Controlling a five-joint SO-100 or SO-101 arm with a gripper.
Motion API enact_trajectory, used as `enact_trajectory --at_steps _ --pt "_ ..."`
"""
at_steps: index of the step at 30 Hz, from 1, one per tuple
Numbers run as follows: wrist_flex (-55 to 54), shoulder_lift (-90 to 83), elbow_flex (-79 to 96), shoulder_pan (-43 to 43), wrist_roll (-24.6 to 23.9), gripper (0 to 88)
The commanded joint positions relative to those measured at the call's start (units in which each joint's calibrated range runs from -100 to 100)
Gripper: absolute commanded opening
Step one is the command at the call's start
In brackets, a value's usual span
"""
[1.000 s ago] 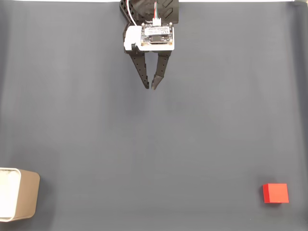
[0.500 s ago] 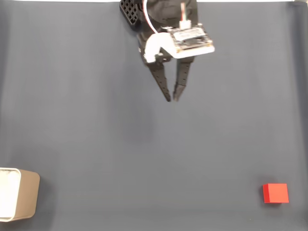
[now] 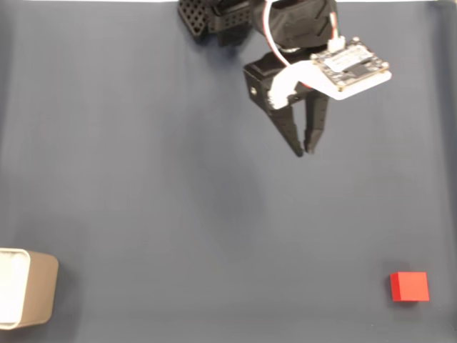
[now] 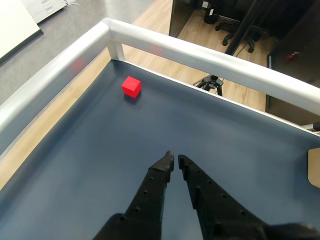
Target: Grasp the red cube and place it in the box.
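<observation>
Red cube [image 3: 409,286] sits untouched at the worktop's lower right corner in the fixed view; our tool [image 3: 305,151] (jaws nearly closed, empty) hangs well apart, the box [image 3: 28,298] lower left; everything remains

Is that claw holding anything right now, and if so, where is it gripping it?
Nothing is held. The gripper is nearly closed on empty air, far from the red cube and the box.

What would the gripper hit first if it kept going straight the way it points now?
Probably only the bare mat. In the fixed view the gripper points down the frame, and the cube lies well right of that line, the box far left. Height is unclear.
</observation>
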Motion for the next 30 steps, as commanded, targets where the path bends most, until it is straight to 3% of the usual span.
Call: enact_trajectory --at_steps 1,15,30 --pt "0.64 2.38 -5.98 -1.61 -0.1 0.7" --pt "0.48 15.47 -18.21 -5.52 0.34 2.8" --pt "-3.04 32.54 -32.26 -5.45 0.29 16.6"
